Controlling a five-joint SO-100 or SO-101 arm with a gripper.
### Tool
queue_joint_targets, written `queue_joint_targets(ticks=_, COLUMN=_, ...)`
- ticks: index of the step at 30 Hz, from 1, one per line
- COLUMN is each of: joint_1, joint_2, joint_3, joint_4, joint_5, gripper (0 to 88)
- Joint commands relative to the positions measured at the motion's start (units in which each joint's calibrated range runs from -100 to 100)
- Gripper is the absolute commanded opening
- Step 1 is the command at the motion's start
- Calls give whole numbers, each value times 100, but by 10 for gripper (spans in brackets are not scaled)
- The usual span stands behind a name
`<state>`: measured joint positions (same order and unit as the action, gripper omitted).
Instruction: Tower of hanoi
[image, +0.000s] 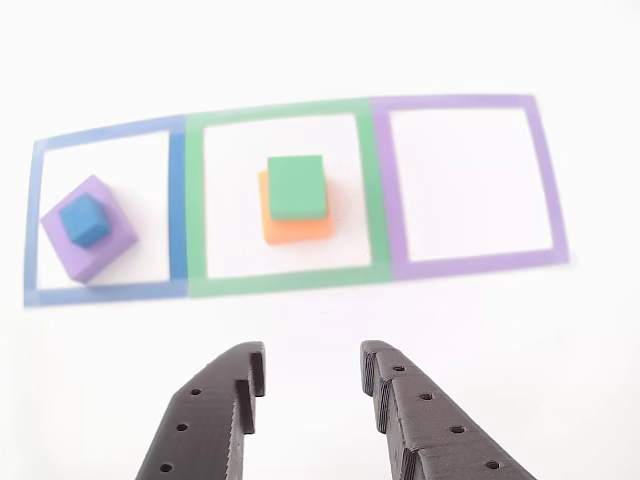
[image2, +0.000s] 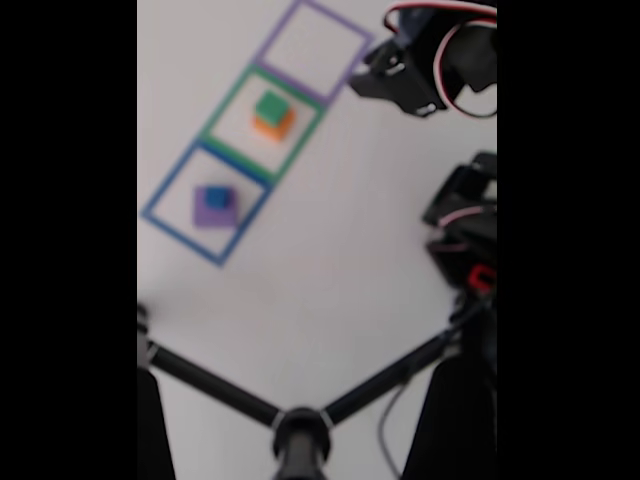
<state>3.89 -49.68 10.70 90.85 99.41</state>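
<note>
Mid-puzzle: the gripper (image: 312, 372) hangs wide and empty; next I'd expect it to lift the green block off the orange block

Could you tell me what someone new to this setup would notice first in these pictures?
Three flat square outlines lie in a row on the white table. In the other view, the small blue cube sits on the large matte purple block inside the left, blue outline; the matte green block tops the orange block in the middle, green outline. The dark gripper hangs in the foreground, jaws open and empty.
</note>
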Motion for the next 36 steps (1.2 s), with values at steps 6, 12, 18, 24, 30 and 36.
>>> queue_joint_targets(ticks=6, joint_1=301, joint_2=-324, joint_3=1939, joint_4=-2138, joint_5=59, gripper=264)
queue_joint_targets(ticks=12, joint_1=407, joint_2=-365, joint_3=3657, joint_4=-4292, joint_5=59, gripper=311)
queue_joint_targets(ticks=18, joint_1=637, joint_2=-236, joint_3=5711, joint_4=-7174, joint_5=59, gripper=347)
queue_joint_targets(ticks=24, joint_1=685, joint_2=418, joint_3=6557, joint_4=-8794, joint_5=59, gripper=365)
queue_joint_targets(ticks=30, joint_1=714, joint_2=1468, joint_3=7075, joint_4=-10502, joint_5=59, gripper=368)
queue_joint_targets(ticks=36, joint_1=560, joint_2=2211, joint_3=7330, joint_4=-11555, joint_5=59, gripper=369)
